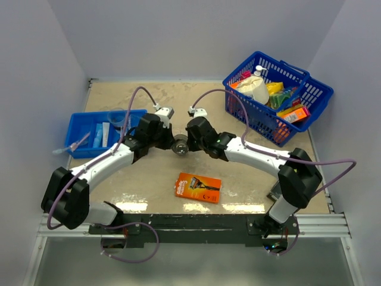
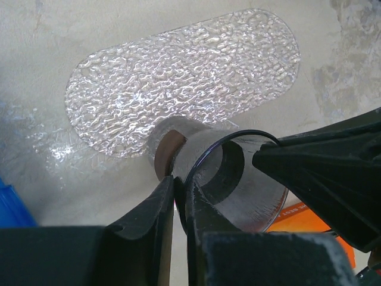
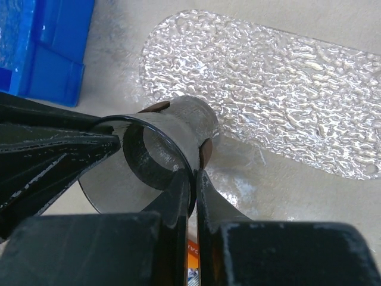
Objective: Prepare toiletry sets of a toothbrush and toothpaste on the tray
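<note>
A translucent cup [image 1: 178, 146] hangs tilted between both arms at the table's middle. My left gripper [image 2: 178, 185] is shut on one side of its rim, with the wall of the cup [image 2: 238, 179] pinched between the fingers. My right gripper [image 3: 195, 173] is shut on the opposite side of the rim of the same cup [image 3: 178, 128]. The clear textured tray [image 2: 178, 77] lies flat on the table just beyond the cup, bare. Blue and white toothpaste tubes [image 1: 104, 132] lie in the blue bin [image 1: 83, 128]. A toothbrush [image 1: 76, 143] sticks out over the bin's near left corner.
An orange razor pack [image 1: 198, 187] lies on the table in front of the grippers. A blue wire basket [image 1: 280, 98] filled with assorted goods stands at the back right. The blue bin sits at the left edge of the table.
</note>
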Action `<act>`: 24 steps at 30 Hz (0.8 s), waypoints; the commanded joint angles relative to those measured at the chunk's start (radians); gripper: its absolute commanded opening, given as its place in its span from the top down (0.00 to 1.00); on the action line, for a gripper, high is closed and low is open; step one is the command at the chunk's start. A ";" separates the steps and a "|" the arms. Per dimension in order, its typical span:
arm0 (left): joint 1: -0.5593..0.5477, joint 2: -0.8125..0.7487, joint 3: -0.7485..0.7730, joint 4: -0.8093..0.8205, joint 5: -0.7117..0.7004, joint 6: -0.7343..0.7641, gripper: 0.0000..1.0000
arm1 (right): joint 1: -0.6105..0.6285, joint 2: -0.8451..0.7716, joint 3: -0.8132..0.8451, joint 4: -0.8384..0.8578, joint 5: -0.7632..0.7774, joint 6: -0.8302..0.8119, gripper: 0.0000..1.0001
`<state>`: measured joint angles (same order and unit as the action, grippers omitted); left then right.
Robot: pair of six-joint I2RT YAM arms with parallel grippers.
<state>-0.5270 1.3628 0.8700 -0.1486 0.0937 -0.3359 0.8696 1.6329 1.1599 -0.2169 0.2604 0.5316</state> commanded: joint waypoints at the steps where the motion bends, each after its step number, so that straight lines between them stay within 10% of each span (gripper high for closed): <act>1: -0.004 -0.062 0.014 0.172 0.106 -0.009 0.84 | 0.014 0.013 0.070 -0.036 0.019 -0.022 1.00; 5: -0.001 -0.093 0.015 0.167 0.133 0.017 0.44 | 0.005 -0.005 0.073 -0.045 0.022 -0.096 1.00; 8: -0.001 -0.103 0.029 0.153 0.152 0.041 0.33 | -0.027 -0.028 0.075 -0.033 -0.039 -0.154 1.00; 15: 0.022 -0.129 0.037 0.104 0.219 0.083 0.22 | -0.162 -0.062 0.061 -0.003 -0.380 -0.297 1.00; 24: 0.033 -0.128 0.041 0.078 0.298 0.110 0.18 | -0.185 -0.021 0.161 -0.113 -0.428 -0.429 1.00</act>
<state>-0.5034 1.2545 0.8696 -0.0784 0.3405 -0.2592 0.6750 1.6424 1.2091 -0.3408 -0.0906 0.1627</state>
